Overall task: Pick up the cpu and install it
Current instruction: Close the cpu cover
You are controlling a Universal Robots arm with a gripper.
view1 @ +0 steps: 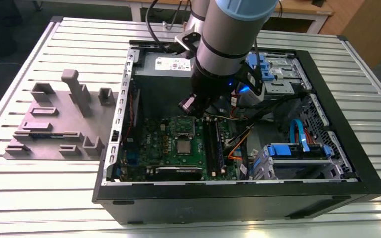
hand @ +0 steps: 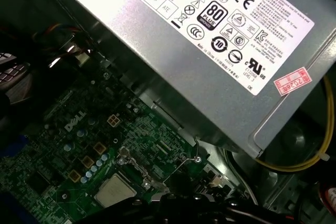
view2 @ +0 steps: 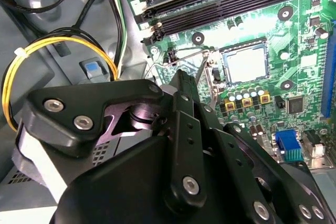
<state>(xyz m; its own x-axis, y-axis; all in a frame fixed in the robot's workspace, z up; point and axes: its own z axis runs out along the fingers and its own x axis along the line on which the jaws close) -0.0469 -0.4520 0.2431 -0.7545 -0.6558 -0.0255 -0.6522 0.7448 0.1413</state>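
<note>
- Grey ribbed metal forms the counter (view1: 18, 198). At the exterior view's left a grey moulded fixture block (view1: 58, 124) sits on it, well apart from the work.
- Next comes the open computer case (view1: 243, 201), lying on its side. The green motherboard (view1: 160, 144) covers its floor and the grey power supply (view1: 167, 64) sits at its far end.
- The cpu (view1: 185, 147) lies flat in the motherboard's socket, and the second wrist view shows it square within the socket walls.
- We judge picking and placing done. The hinged retention frame (view1: 186, 127) looks swung open just beside the chip and the wire lever (view2: 202, 72) stands raised, so clamping is not yet done.
- The gripper (view2: 181, 93) hangs over the board near the socket, apart from the cpu. Its jaws are closed, with nothing between them.
- Further right, blue-tabbed drive bays (view1: 296, 151) fill the case's corner.
- Beyond the counter stands wooden furniture (view1: 369, 25).
</note>
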